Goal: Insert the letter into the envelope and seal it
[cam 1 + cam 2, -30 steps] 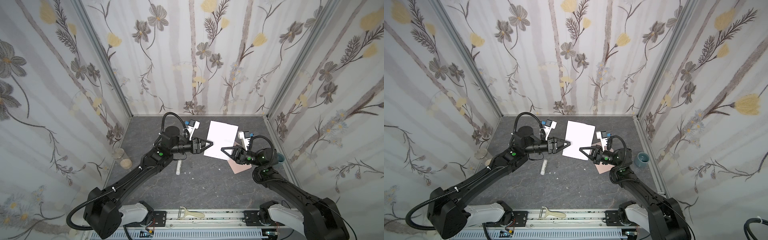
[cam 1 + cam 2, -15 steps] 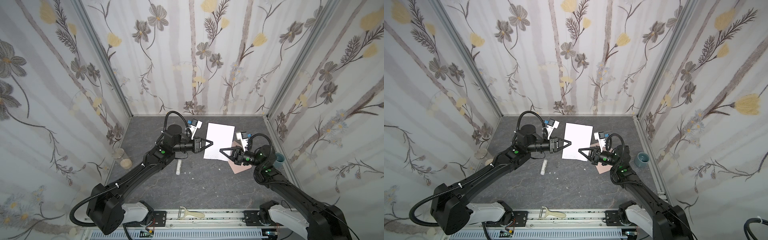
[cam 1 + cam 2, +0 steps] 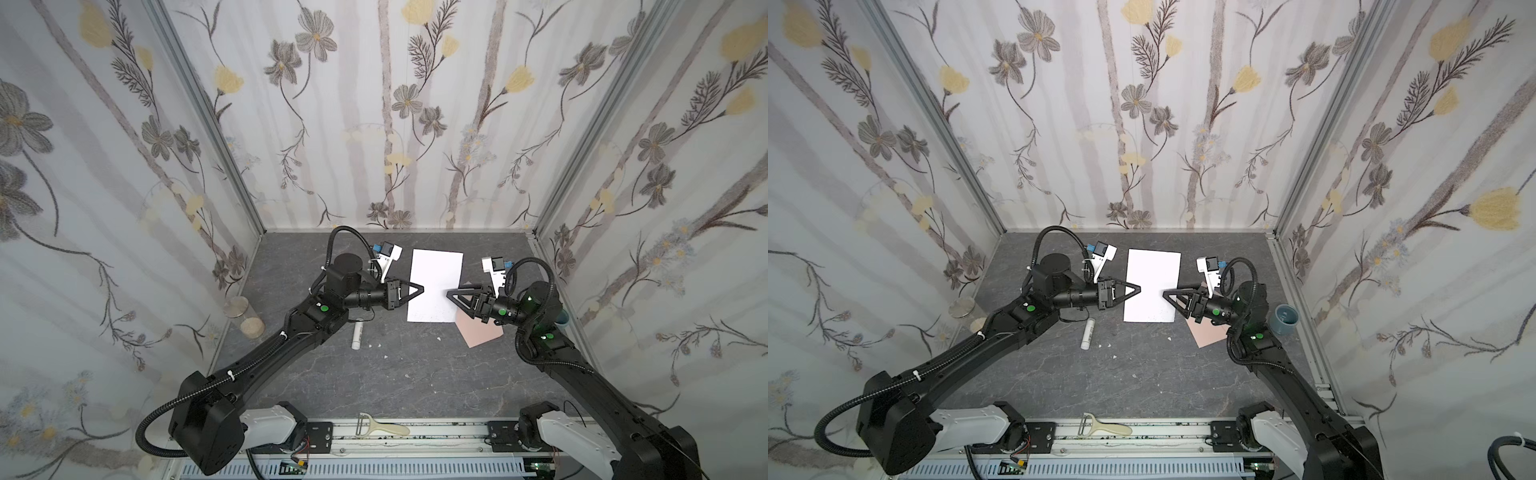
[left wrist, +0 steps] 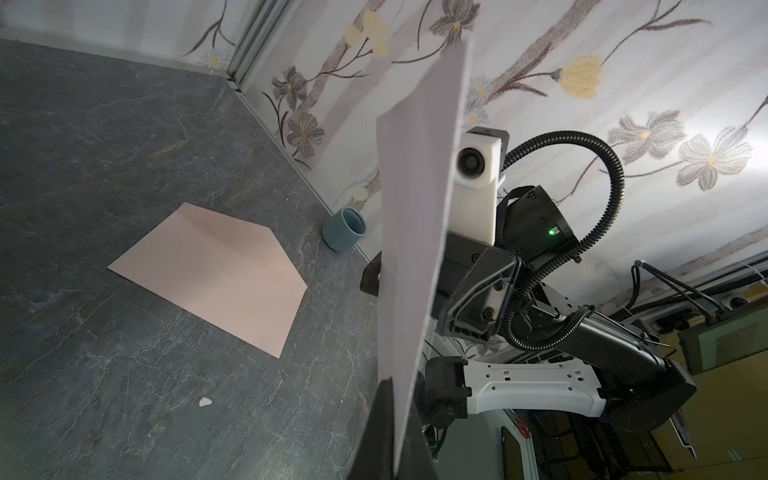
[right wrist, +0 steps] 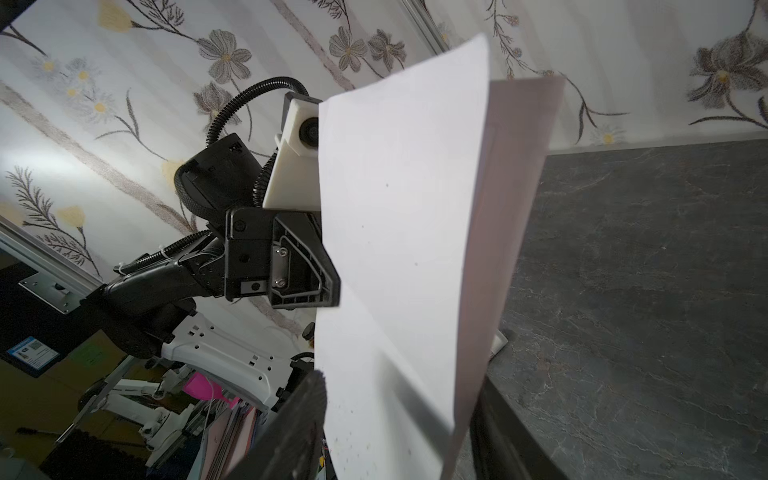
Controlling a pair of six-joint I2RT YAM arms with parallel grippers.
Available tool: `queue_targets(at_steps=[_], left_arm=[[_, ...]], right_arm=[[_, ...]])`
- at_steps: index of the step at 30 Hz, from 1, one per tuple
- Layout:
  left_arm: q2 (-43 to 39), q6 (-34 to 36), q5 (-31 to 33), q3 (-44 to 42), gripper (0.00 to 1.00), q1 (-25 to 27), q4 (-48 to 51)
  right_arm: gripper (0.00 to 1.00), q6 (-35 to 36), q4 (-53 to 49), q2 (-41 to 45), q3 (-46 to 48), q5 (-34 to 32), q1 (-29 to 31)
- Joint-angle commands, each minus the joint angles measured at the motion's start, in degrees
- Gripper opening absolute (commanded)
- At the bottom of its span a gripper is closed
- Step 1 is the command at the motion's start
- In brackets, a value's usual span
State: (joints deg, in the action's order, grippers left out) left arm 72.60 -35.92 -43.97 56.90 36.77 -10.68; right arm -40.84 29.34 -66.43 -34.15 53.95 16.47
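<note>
The letter (image 3: pixel 434 286) (image 3: pixel 1152 286), a plain white sheet, hangs in the air at the back middle in both top views. My left gripper (image 3: pixel 422 288) (image 3: pixel 1139 289) is shut on its left edge, and the left wrist view shows the sheet (image 4: pixel 415 216) pinched edge-on in that gripper (image 4: pixel 399 449). My right gripper (image 3: pixel 449 294) (image 3: pixel 1165 294) (image 5: pixel 401 386) is open. The sheet's right edge (image 5: pixel 399 232) sits loose between its spread fingers. The pale pink envelope (image 3: pixel 480 332) (image 3: pixel 1210 332) (image 4: pixel 216 274) lies flat on the grey floor, partly hidden under the right gripper in both top views.
A white glue stick (image 3: pixel 357 334) (image 3: pixel 1087 333) lies on the floor below the left gripper. A blue cup (image 3: pixel 1284 319) (image 4: pixel 345 228) stands by the right wall. Two round lids (image 3: pixel 245 318) rest by the left wall. A peeler (image 3: pixel 384 428) lies on the front rail.
My left gripper shut on the letter's left edge. My right gripper, shut on the right edge before, has opened. Both arms and the letter shifted slightly.
</note>
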Motion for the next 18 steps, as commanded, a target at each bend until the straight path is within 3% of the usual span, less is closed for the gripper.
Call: queue_targets(at_steps=[1,8,12,15,18], left_arm=[[-0.28,-0.20,-0.14,0.92,0.00,0.06,-1.28],[-0.34,-1.73,-1.26,2.64,0.00,0.29,-1.71],[-0.28,-2.04,-1.64,3.21,0.00,0.27,-1.80],[-0.31,-1.81,-1.41,3.17,0.00,0.25,-1.80],[-0.28,-1.53,-0.82,2.77,0.00,0.19,-1.81]], right_arm=[[0.59,0.50,1.79,-0.88,-0.38,1.51,0.05],[0.71,-1.72,6.44,-2.84,-0.51,4.64,0.30],[0.70,-3.66,10.00,-4.05,-0.57,6.37,1.23],[0.50,-5.39,12.76,-4.45,-0.57,7.58,1.82],[0.22,-6.53,13.98,-4.33,-0.57,8.34,1.95]])
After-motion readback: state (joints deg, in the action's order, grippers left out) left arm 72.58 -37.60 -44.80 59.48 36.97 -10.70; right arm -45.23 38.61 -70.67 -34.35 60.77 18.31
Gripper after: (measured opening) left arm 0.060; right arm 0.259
